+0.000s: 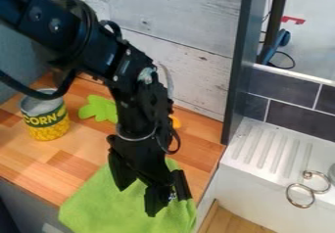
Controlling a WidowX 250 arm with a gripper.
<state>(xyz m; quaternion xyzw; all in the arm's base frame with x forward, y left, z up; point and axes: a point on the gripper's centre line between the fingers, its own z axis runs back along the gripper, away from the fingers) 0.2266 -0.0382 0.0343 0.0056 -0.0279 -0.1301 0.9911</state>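
Note:
The black gripper (138, 199) hangs down over a green cloth (91, 207), its two fingers spread apart. No object can be made out between them. The cloth lies over the counter's front edge, partly covered by the gripper; whether they touch, I cannot tell. Left of the arm stands a corn can (46, 118) with a yellow and green label. A flat bright green piece (98, 108) lies between the can and the arm. Just right of the wrist, a small orange thing (175, 122) is partly hidden.
The wooden counter (29, 156) ends at a dark upright post (239, 65) and a pale plank wall (177, 11). To the right is a white sink with a ribbed drainboard (268, 149), with metal rings (301, 196) at its front. Dark tiles (288, 90) rise behind it.

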